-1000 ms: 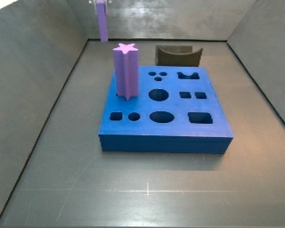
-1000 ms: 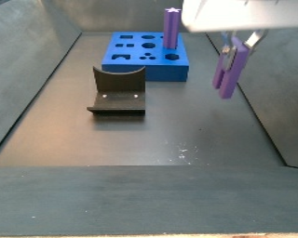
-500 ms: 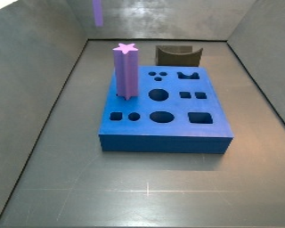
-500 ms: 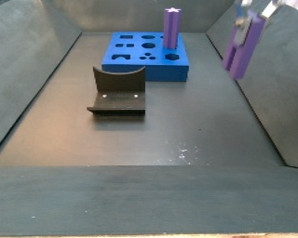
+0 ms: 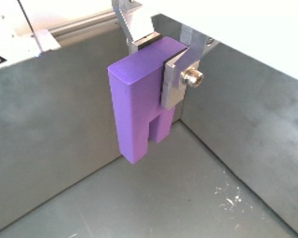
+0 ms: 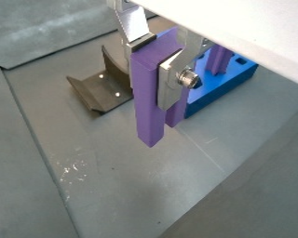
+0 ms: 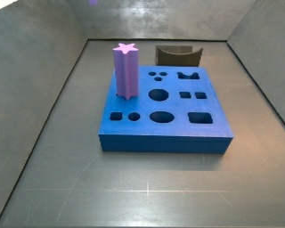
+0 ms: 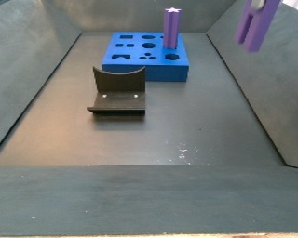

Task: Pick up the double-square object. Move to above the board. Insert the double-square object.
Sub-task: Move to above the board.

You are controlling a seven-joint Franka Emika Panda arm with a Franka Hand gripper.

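In both wrist views my gripper (image 5: 160, 60) (image 6: 158, 63) is shut on the upper end of the double-square object (image 5: 145, 102) (image 6: 152, 102), a tall light-purple stepped peg hanging upright, high above the floor. In a side view the peg (image 8: 256, 23) shows at the top right edge, beside the wall, with the gripper itself cut off by the frame. Only its tip (image 7: 93, 2) shows in a side view. The board (image 7: 169, 129) (image 8: 145, 72), a thick blue block with cut-out holes, lies on the floor well away from the peg. Its corner (image 6: 233, 79) shows behind the peg.
A purple star-topped peg (image 7: 126, 71) (image 8: 171, 28) stands upright in the board, midway along one edge. The dark fixture (image 8: 116, 91) (image 7: 176, 55) (image 6: 100, 88) stands on the floor next to the board. Grey walls enclose the floor on all sides.
The gripper has risen with the double-square object in it, until only the object's tip shows in one side view. The board and the star peg have not moved.
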